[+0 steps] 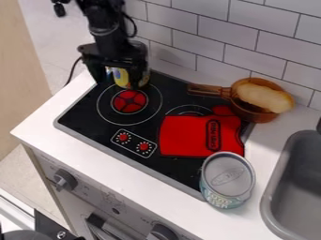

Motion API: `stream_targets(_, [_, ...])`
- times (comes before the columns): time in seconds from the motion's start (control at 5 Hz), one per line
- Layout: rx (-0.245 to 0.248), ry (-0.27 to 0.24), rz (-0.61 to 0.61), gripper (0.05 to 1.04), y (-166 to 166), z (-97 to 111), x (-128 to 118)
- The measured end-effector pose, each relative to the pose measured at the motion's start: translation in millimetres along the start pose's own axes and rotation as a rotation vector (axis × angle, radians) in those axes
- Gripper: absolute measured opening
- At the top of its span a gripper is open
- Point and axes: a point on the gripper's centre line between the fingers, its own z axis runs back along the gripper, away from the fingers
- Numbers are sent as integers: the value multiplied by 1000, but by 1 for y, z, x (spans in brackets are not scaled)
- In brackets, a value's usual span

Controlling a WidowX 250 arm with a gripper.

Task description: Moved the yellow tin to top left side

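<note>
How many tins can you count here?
2. The yellow tin is at the upper left of the cooktop, partly hidden by the claw; the silver-topped tin stands upright at its lower right, near the sink.

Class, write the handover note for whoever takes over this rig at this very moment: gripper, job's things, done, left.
Gripper: low over the stove's back left; its hold on the tin can't be told.
Yellow tin: right at the gripper, near the wall, behind the left burner.
Done: tin is at the top left of the stove.
Left: probably just check that the tin stands free, then back the arm away.
</note>
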Motion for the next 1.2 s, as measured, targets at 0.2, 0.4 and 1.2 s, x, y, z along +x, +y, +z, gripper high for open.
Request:
stream_targets(0.2, [11, 8, -2, 997, 5, 12, -18])
stream_targets(0.4, [53, 24, 11, 997, 6, 21, -31])
stream_targets(1.2, [-92, -111, -78, 997, -74, 38, -8])
